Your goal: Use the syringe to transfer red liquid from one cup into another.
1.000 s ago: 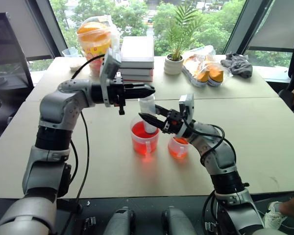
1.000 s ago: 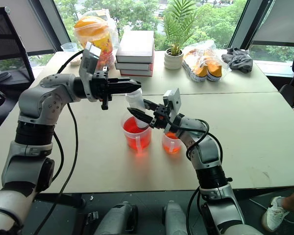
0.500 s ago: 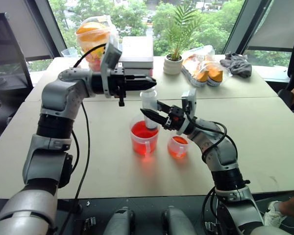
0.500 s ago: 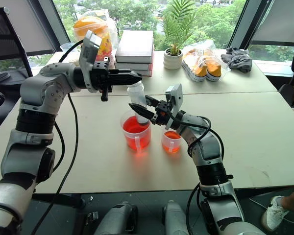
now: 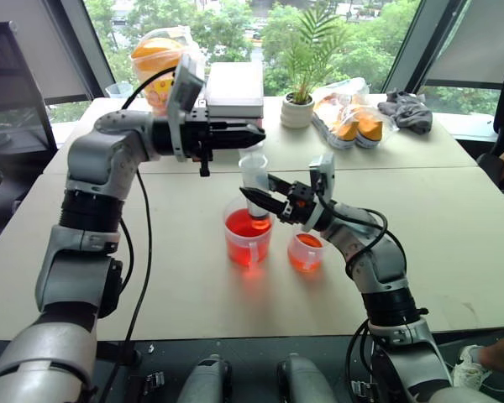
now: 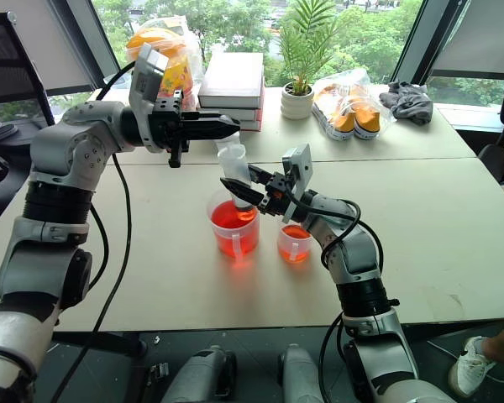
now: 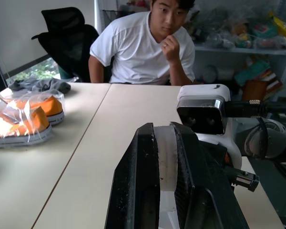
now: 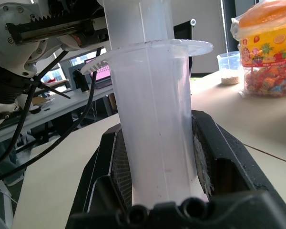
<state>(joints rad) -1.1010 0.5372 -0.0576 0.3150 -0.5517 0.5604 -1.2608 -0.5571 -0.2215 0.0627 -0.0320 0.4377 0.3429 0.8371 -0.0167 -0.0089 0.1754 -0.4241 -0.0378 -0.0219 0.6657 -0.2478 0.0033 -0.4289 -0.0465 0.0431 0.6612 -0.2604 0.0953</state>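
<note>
The syringe (image 5: 254,178) stands upright over the larger cup (image 5: 248,243), its tip dipped into the red liquid (image 5: 244,227). My right gripper (image 5: 252,197) is shut on the clear barrel (image 8: 155,138), just above the cup's rim. My left gripper (image 5: 255,132) points level across the top and is shut on the white plunger end (image 7: 166,157). The smaller cup (image 5: 305,252) stands right of the larger one, under my right forearm, and holds a little red liquid.
At the back of the table are a stack of books (image 5: 235,92), a potted plant (image 5: 300,107), a bag of orange snacks (image 5: 161,63), bagged orange shoes (image 5: 353,119) and a grey cloth (image 5: 407,109). A person (image 7: 148,45) sits at the table's side.
My left gripper has edged upward with the plunger end. The right gripper, the barrel and both cups have kept their places.
</note>
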